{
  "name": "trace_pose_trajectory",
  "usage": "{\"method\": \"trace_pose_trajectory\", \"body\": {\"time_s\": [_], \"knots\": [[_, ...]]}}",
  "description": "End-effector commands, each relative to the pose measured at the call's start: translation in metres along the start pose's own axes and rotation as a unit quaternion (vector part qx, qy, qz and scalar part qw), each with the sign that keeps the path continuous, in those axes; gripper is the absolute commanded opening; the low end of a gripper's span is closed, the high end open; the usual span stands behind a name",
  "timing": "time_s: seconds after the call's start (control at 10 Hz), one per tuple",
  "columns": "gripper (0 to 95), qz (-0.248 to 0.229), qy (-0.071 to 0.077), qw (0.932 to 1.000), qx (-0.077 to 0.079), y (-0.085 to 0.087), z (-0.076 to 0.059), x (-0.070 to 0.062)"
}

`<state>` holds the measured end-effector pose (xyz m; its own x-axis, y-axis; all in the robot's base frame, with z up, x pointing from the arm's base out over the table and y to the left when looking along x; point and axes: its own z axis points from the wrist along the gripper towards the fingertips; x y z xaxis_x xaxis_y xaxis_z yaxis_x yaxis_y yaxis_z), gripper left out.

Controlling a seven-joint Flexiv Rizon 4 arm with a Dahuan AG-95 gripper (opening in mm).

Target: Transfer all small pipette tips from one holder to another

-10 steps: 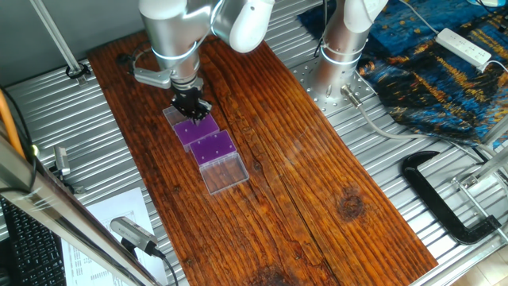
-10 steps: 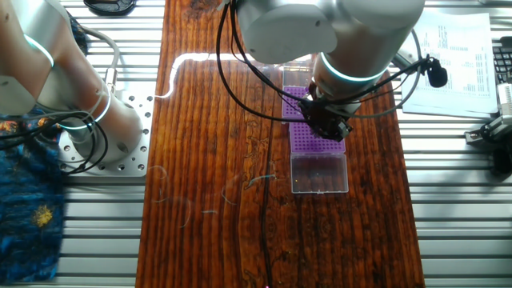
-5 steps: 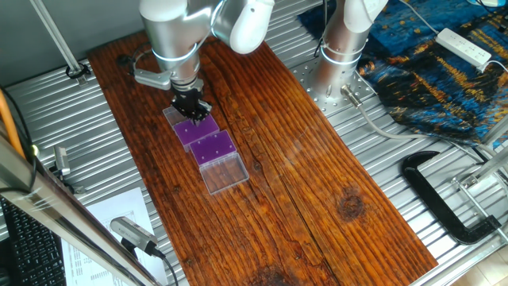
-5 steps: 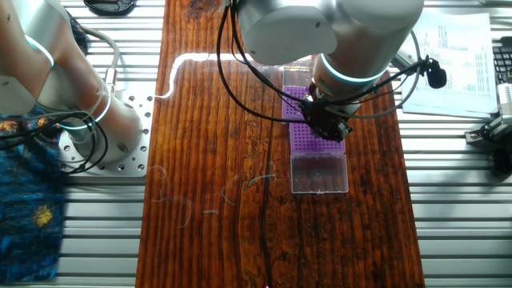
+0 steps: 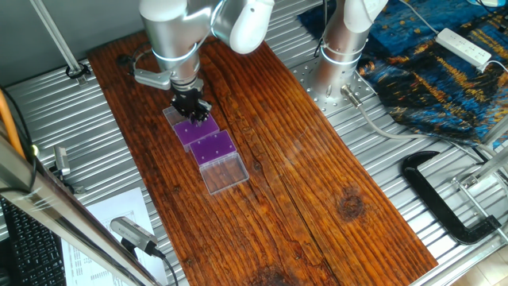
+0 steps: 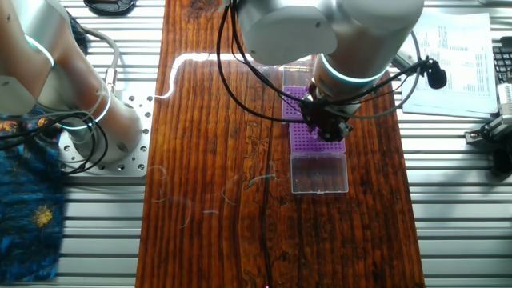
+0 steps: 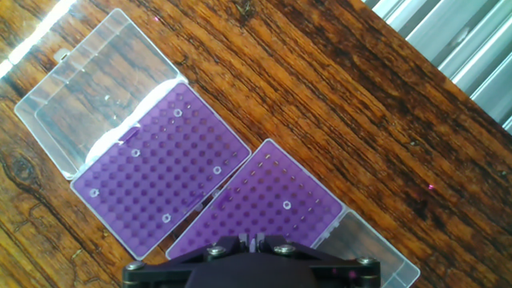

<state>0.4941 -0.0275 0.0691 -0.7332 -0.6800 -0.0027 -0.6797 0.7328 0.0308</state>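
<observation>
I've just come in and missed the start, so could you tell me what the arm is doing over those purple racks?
The gripper hangs just above two purple holders that sit side by side in open clear boxes on the wooden table. In the hand view, the left holder shows several pale pipette tips in its holes and the right one shows a single tip. The fingertips are hidden, so whether it carries a tip is unclear.
</observation>
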Motion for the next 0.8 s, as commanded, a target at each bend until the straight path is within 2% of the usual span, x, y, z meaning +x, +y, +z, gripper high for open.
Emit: {"method": "trace_pose_trajectory", "body": {"time_s": [0.1,0.4,0.7,0.8], "knots": [[19.0,0.008,-0.002,1.0,-0.003,-0.002,-0.007,-0.002],[19.0,0.024,-0.006,0.9997,-0.008,-0.005,-0.013,-0.018],[19.0,0.061,-0.009,0.9981,-0.007,0.001,-0.014,-0.049],[19.0,0.063,-0.009,0.998,-0.008,0.002,-0.014,-0.054]]}}
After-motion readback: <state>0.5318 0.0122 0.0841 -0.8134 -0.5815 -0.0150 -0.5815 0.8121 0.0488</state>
